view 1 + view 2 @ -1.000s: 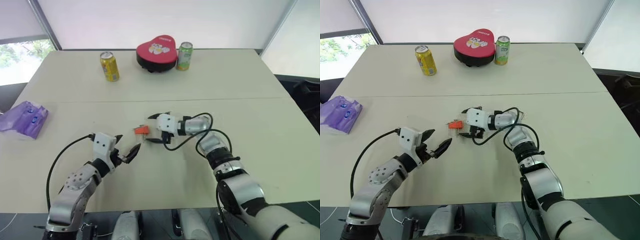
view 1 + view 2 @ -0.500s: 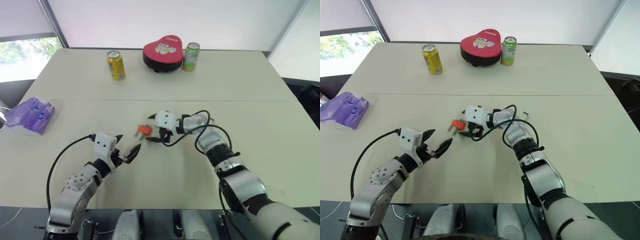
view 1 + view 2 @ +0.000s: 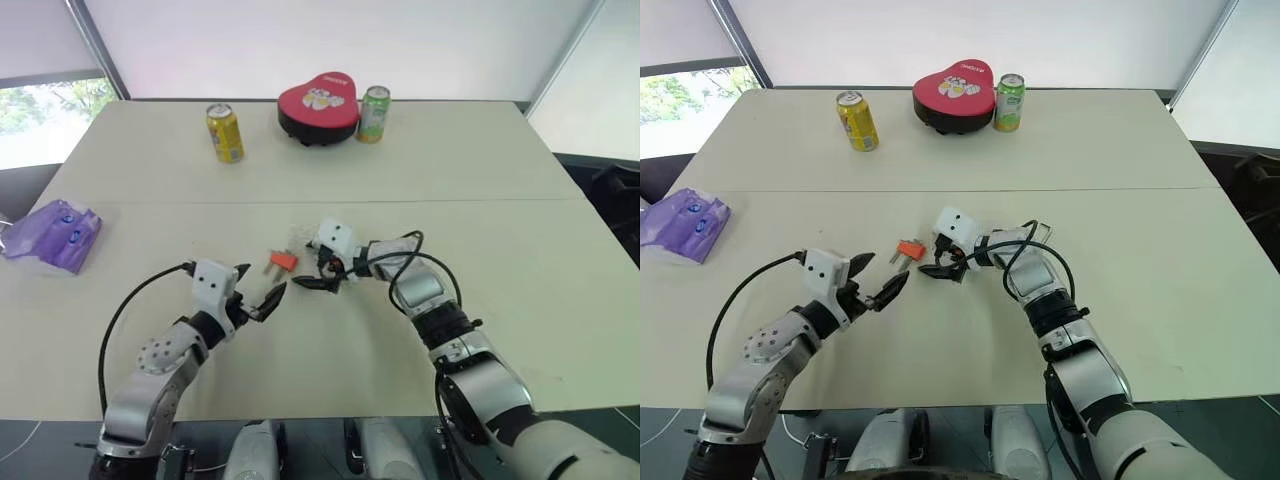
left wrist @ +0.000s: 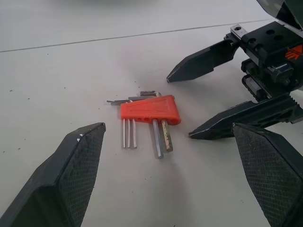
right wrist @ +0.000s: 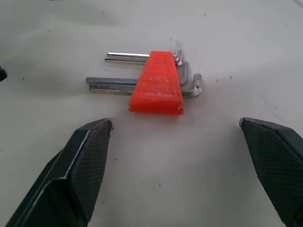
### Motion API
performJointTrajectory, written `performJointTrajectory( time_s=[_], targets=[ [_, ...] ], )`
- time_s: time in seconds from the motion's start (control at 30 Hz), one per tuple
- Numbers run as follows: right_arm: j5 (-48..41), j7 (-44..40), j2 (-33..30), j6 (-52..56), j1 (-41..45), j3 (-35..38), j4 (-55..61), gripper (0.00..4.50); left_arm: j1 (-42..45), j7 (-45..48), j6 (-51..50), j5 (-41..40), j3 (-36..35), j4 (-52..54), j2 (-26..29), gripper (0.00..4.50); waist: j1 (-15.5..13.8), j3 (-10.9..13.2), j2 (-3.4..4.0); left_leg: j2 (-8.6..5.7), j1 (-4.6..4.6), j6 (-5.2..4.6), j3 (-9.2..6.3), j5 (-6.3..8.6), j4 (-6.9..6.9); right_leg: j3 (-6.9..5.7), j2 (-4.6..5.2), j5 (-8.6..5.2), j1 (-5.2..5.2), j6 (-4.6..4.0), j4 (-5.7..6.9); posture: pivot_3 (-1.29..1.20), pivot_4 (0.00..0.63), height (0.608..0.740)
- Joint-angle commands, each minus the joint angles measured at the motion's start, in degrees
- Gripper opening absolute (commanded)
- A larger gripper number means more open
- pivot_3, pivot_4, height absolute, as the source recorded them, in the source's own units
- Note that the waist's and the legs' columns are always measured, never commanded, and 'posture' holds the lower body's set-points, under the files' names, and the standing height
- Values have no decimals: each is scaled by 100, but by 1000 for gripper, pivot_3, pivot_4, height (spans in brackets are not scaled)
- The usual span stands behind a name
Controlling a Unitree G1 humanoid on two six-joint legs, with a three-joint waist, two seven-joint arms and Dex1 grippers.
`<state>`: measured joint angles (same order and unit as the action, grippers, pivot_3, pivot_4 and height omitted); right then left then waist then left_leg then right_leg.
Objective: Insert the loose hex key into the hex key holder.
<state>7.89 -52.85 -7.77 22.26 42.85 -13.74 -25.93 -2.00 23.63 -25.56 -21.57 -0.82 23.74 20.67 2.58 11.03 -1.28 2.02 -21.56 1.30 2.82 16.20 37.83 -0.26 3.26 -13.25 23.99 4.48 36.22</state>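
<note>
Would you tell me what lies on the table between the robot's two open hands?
The red-orange plastic hex key holder lies flat between the left hand and right hand, seen in the head views and both wrist views.

Hex key holder flat on the table, between our two pincers

We see the red-orange hex key holder (image 4: 150,109) lying flat, several grey keys poking from it, just ahead of our wide-open right pincer (image 5: 182,161) and a little beyond our open left pincer (image 4: 170,170), touching neither. We see no loose hex key (image 4: 119,101) beside the holder.
</note>
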Motion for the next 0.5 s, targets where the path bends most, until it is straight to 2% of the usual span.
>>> performJointTrajectory(
  time_s=[0.03,0.2,0.5],
  targets=[
    [-236,75,143,729,-193,-74,184,4500,49,21,118,56,-1,91,-19,4454,-2,0,0,1,0,0,0,0,0,0,0,0,0,0,0,0,150,740],
    [-376,202,223,1036,-276,-205,500,4500,58,20,106,67,9,95,-31,4454,-4,0,-1,0,-6,-1,1,1,0,0,1,0,5,0,-2,0,150,740],
    [-275,428,201,749,-381,-513,533,4500,107,-1,72,102,46,106,-86,4454,3,-1,-1,-1,-9,-1,2,1,0,0,-3,0,10,0,-2,0,150,740]
  ],
)
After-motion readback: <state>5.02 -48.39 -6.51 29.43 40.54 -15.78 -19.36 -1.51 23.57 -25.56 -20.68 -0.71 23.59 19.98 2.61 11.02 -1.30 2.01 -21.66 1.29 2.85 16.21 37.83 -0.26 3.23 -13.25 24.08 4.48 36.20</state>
